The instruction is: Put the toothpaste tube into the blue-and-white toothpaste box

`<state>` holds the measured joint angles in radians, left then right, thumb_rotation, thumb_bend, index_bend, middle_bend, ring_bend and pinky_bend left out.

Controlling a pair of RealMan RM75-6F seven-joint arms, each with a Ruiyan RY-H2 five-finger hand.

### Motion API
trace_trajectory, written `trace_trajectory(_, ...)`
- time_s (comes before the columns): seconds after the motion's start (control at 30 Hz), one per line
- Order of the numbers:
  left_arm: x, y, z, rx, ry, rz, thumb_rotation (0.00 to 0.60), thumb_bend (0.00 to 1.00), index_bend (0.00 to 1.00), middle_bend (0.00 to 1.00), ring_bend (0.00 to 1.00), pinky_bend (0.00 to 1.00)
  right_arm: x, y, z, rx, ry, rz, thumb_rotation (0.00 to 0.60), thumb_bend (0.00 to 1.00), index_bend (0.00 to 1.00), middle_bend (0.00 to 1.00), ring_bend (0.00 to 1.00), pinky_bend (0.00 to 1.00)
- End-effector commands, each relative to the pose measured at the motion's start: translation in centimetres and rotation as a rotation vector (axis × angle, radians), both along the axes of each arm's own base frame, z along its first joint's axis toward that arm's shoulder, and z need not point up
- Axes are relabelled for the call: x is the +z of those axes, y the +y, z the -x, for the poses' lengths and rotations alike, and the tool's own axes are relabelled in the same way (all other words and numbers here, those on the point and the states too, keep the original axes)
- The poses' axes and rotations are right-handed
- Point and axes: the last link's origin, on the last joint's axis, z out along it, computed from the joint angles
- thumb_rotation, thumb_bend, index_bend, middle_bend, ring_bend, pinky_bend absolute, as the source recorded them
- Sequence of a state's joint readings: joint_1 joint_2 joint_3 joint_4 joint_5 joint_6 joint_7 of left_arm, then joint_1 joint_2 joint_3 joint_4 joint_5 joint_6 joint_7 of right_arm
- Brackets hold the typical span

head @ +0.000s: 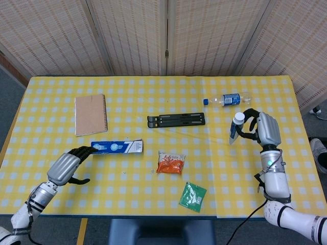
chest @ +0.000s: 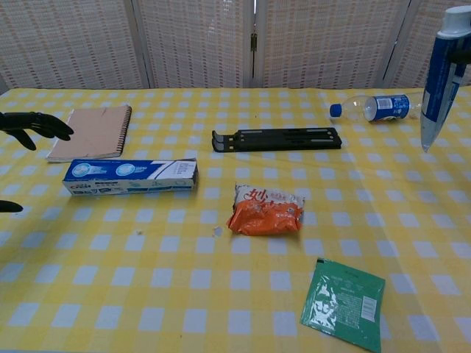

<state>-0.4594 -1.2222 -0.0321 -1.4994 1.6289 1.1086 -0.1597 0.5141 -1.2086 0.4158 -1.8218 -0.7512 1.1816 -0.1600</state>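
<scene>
Right hand (head: 264, 130) near the right edge of the tabletop (head: 51, 99), fingers curled around the toothpaste tube (head: 234, 128), which it holds off the surface, white cap up and crimped end down. In the chest view the tube shows at the far right, hand mostly cut off. Left hand (head: 66, 166) over the front-left part, fingers spread and holding nothing, fingertips (head: 88, 149) just at the left end of the blue-and-white toothpaste box (head: 116, 147); contact can't be told. Box lies flat, left of centre, long side parallel to the front edge; can't tell if an end flap is open or what is inside. Spiral notebook (head: 90, 114) behind the box. Black folding stand (head: 176, 120) mid-table. Water bottle (head: 226, 99) lying toward the back right. Orange snack packet (head: 170, 163) and green sachet (head: 192, 197) toward the front edge, centre. Bare cloth between the tube and the box, in front of the stand.
</scene>
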Motion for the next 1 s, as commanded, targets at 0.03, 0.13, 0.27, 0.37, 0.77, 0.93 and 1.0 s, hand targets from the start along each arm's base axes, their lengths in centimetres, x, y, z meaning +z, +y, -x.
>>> trace_trajectory(0.03,-1.8,2.0,-1.7,-0.015,0.024,-0.005,0.600,0.14,0.16,0.20,0.17,0.28,0.2,0.0,0.1,-0.002,-0.002,0.001,0.600,0.40,0.78,0.62,0.66,0.79)
trace_trajectory(0.13,-2.4,3.1,-2.3,-0.033,0.030,-0.026,0.600,0.14,0.15,0.19,0.16,0.25,0.2,0.0,0.4,-0.007,-0.001,0.000,0.600,0.40,0.78,0.62,0.66,0.79)
trace_trajectory(0.27,-3.4,4.4,-2.6,-0.040,0.047,-0.027,0.600,0.14,0.15,0.19,0.16,0.25,0.5,-0.2,0.6,-0.007,-0.003,0.008,0.600,0.40,0.78,0.62,0.66,0.79)
trace_trajectory(0.37,-4.1,5.5,-2.4,-0.036,0.054,-0.029,0.600,0.14,0.15,0.19,0.15,0.24,0.7,-0.5,0.6,-0.009,-0.007,0.015,0.600,0.40,0.78,0.62,0.66,0.79)
trace_trajectory(0.77,-7.3,9.0,-2.7,-0.002,0.057,0.037,0.600,0.14,0.18,0.19,0.17,0.28,0.2,-1.6,1.0,-0.027,0.018,0.014,0.600,0.40,0.78,0.62,0.66,0.79)
trace_trajectory(0.93,-8.4,9.9,-3.2,-0.013,0.066,0.032,0.600,0.14,0.20,0.21,0.20,0.29,0.1,-2.1,1.3,-0.033,0.029,0.006,0.600,0.40,0.78,0.62,0.66,0.79)
trace_trajectory(1.0,-8.6,10.1,-3.3,-0.017,0.065,0.026,0.600,0.14,0.21,0.23,0.21,0.31,0.1,-2.2,1.5,-0.036,0.031,0.006,0.600,0.40,0.78,0.62,0.66,0.79)
